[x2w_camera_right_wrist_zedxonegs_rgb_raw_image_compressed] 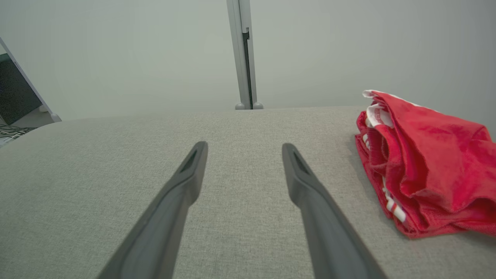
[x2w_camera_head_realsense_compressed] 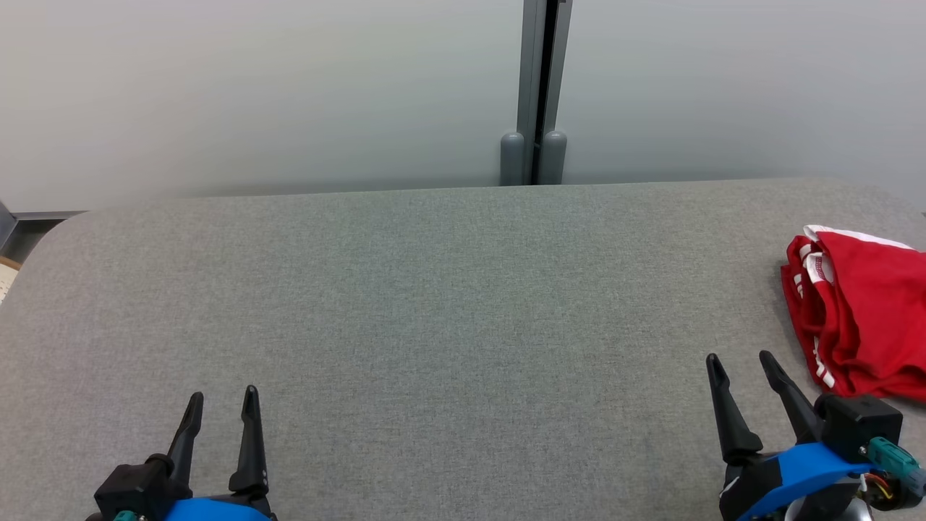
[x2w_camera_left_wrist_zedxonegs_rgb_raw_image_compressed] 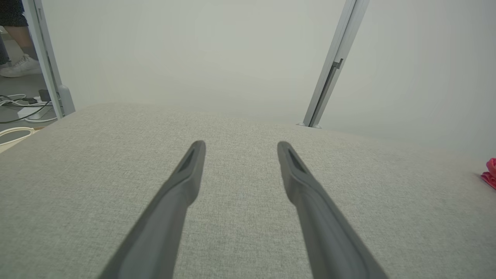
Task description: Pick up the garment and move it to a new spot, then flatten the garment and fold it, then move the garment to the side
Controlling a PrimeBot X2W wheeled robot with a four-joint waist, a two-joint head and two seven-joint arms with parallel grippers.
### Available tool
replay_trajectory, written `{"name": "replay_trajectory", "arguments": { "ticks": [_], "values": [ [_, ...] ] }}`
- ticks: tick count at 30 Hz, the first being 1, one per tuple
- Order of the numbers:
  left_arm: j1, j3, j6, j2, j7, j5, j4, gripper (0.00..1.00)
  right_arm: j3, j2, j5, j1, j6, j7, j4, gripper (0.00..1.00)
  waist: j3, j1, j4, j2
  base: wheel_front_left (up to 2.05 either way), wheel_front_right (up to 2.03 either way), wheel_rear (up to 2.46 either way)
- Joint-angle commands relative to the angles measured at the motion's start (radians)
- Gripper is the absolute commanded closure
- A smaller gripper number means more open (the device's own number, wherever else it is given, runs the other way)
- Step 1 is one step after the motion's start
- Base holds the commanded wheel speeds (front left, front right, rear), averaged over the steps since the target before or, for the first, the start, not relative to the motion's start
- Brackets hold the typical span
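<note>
The garment (x2w_camera_head_realsense_compressed: 864, 311) is red with white stripes and lies bunched and folded at the right edge of the grey padded table (x2w_camera_head_realsense_compressed: 434, 289). In the right wrist view the garment (x2w_camera_right_wrist_zedxonegs_rgb_raw_image_compressed: 426, 162) sits to the right of my fingers, apart from them. A small red corner of the garment (x2w_camera_left_wrist_zedxonegs_rgb_raw_image_compressed: 490, 174) shows at the far right of the left wrist view. My right gripper (x2w_camera_head_realsense_compressed: 739, 359) stands open at the lower right, just left of the garment, holding nothing. Open and empty too, my left gripper (x2w_camera_head_realsense_compressed: 223, 396) rests at the lower left; the same gripper (x2w_camera_left_wrist_zedxonegs_rgb_raw_image_compressed: 240, 145) hovers over bare fabric.
A pale wall with a grey vertical post (x2w_camera_head_realsense_compressed: 539, 94) stands behind the table's far edge. Past the table's left end, cables (x2w_camera_left_wrist_zedxonegs_rgb_raw_image_compressed: 19, 104) lie on the floor and a person's foot in a white shoe (x2w_camera_left_wrist_zedxonegs_rgb_raw_image_compressed: 21, 66) shows.
</note>
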Motion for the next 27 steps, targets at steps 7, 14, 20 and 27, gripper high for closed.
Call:
{"name": "replay_trajectory", "arguments": {
  "ticks": [7,14,20,27],
  "values": [
    [-0.012,-0.001,-0.002,0.011,-0.005,0.004,-0.005,0.0,0.003,0.004,0.011,0.003,0.001,-0.01,0.011,0.0,0.006,0.0001,0.0,0.0,0.0,0.0,0.0],
    [-0.021,0.001,-0.007,0.014,-0.006,-0.006,-0.005,0.0,0.006,0.004,0.021,-0.003,0.0,-0.015,0.019,0.0,0.012,0.0001,-0.001,0.0,0.0,0.0,0.0],
    [-0.026,0.001,-0.007,0.018,-0.007,-0.007,-0.003,0.0,0.008,0.004,0.029,-0.008,0.001,-0.019,0.028,0.0,0.011,0.0001,-0.004,0.0,0.0,0.0,0.0],
    [-0.029,-0.002,-0.012,0.017,-0.008,-0.012,0.004,0.0,0.015,0.004,0.031,-0.01,0.001,-0.027,0.031,0.0,0.012,0.0001,-0.005,0.0,0.0,0.0,0.0]
  ]
}}
